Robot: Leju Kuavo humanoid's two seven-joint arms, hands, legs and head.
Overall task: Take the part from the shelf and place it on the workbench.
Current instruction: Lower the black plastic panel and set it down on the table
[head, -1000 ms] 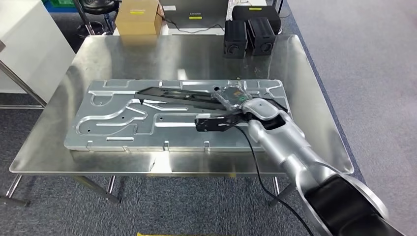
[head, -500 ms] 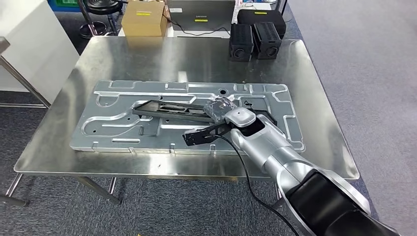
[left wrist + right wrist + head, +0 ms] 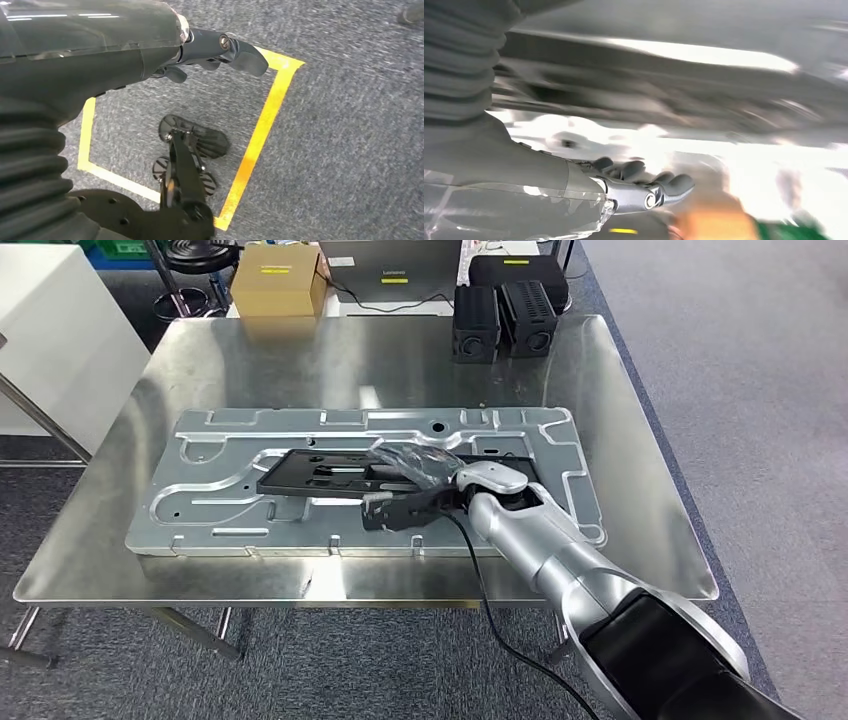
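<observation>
A long flat black part (image 3: 310, 472) lies lengthwise on a big silver stamped panel (image 3: 230, 440) on the steel workbench (image 3: 330, 360). My right hand (image 3: 415, 462) reaches in from the lower right and rests over the middle of the part, holding it. In the blurred right wrist view its fingers (image 3: 639, 185) curl lightly under a dark band, and the grip itself is hidden. My left hand (image 3: 210, 47) hangs over grey carpet with nothing in it.
Two black boxes (image 3: 500, 315) stand at the bench's far edge, with a cardboard box (image 3: 272, 280) and a laptop (image 3: 390, 265) behind them. A white cabinet (image 3: 50, 330) stands to the left. Yellow tape (image 3: 260, 130) marks the floor beneath me.
The whole view has shifted a little. My right hand and the black part have moved left across the panel, and the part now lies flatter.
</observation>
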